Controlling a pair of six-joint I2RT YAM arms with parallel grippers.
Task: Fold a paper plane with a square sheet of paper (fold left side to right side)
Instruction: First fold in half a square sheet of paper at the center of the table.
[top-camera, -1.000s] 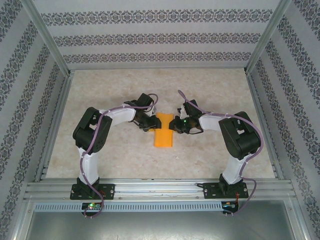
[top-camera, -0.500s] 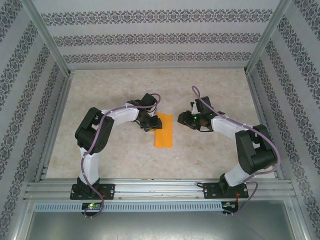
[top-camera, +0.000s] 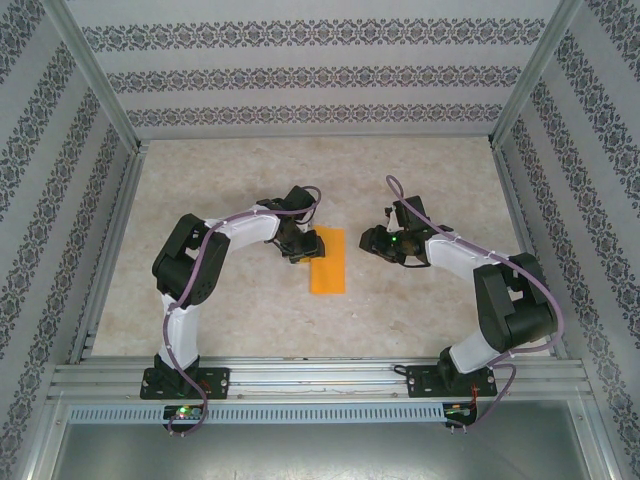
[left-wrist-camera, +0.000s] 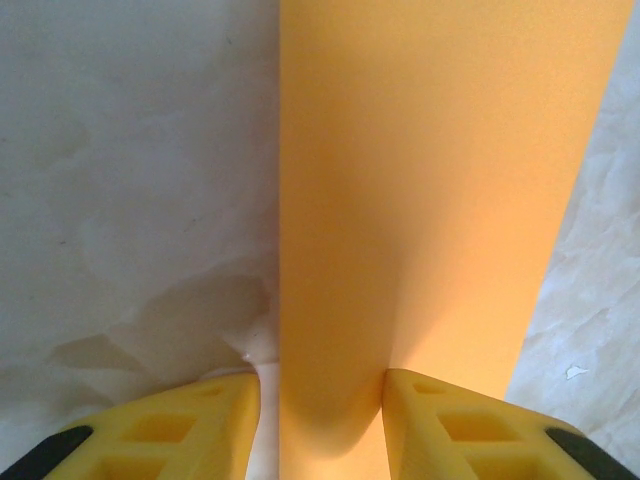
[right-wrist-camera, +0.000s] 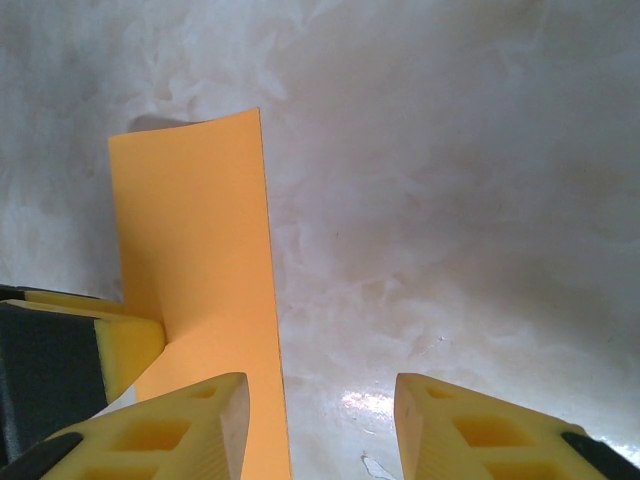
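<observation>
- Right jaws have let go and drawn back toward 3 o'clock since a second ago, while the left jaws and the orange paper (top-camera: 327, 262) have hardly shifted.
- Nearest the arm bases, the paper's 6 o'clock end lies loose on the bench (top-camera: 220, 190) with nothing pressing on it. The sheet is a narrow strip at mid-bench and seems already folded in half.
- Further up, at the strip's 10 o'clock corner, the left jaws stand parted and low across the long left edge. One finger (left-wrist-camera: 450, 430) is over the paper and the other over bare bench. They grip nothing; I read this as a hold-down.
- Level with them, at the strip's 2 o'clock, the right jaws are open and empty. They sit near the right edge and apparently do not touch it.
- The step in hand looks like setting the crease. Keep the left hold-down firm so the layers cannot slide.
- Bring the right jaws back flat onto the free edges at 3 o'clock before any stroke.
- Rub along the fold from 12 toward 6 o'clock, slowly, or the loose near end may lift or skew.
</observation>
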